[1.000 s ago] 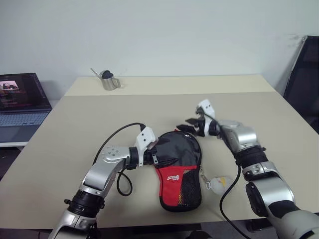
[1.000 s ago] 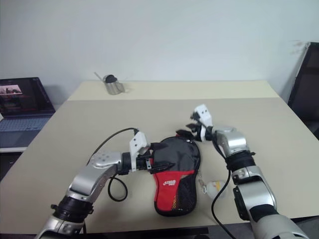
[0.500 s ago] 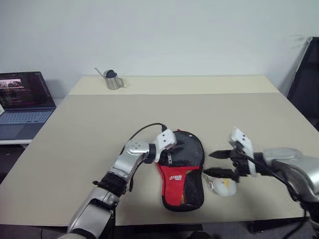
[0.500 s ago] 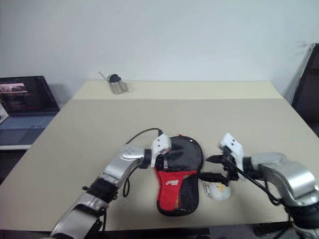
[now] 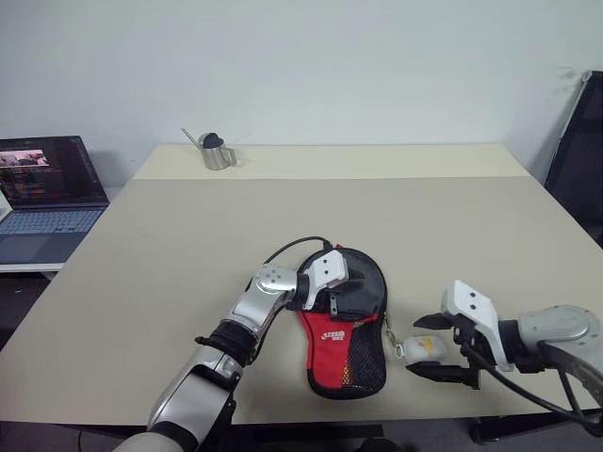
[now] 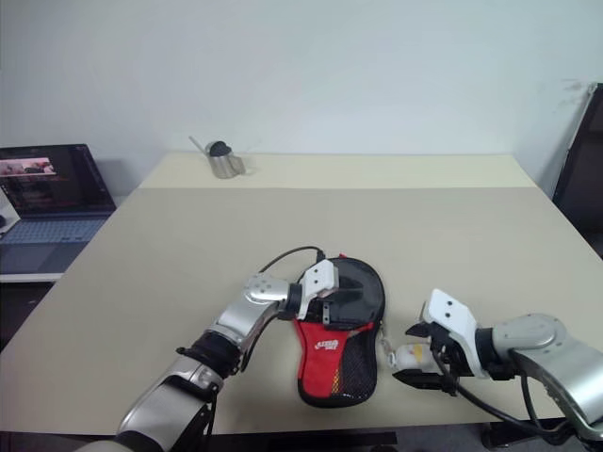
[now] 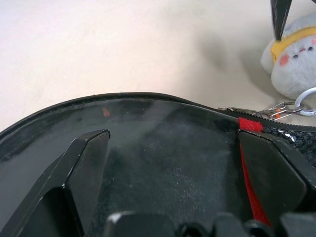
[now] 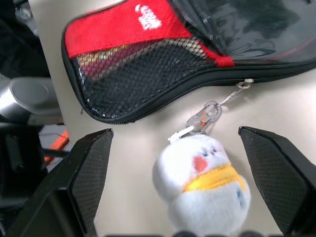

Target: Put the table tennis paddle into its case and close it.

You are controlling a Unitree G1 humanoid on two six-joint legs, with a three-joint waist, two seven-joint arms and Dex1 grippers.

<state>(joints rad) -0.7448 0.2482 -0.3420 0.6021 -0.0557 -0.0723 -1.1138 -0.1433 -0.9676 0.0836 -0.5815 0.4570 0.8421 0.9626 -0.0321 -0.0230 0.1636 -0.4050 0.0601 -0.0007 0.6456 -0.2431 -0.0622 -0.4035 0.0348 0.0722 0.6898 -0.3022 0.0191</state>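
Beige desk (image 5: 141, 254), near edge: the black-and-red fabric paddle-shaped case (image 5: 344, 325) looks not yet fully zipped. Left end effector (image 5: 332, 292) wide on it, right end effector (image 5: 443, 347) wide around the white plush keychain (image 5: 421, 349); next, probably grip it and pull the zipper.

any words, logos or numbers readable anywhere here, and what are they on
White lettering on the red panel of the case: too small and blurred to read; in the right wrist view it shows as a white logo with no legible letters.
Laptop screen: on-screen content, too small to read.
Plush keychain, metal pitcher and table: no text visible.
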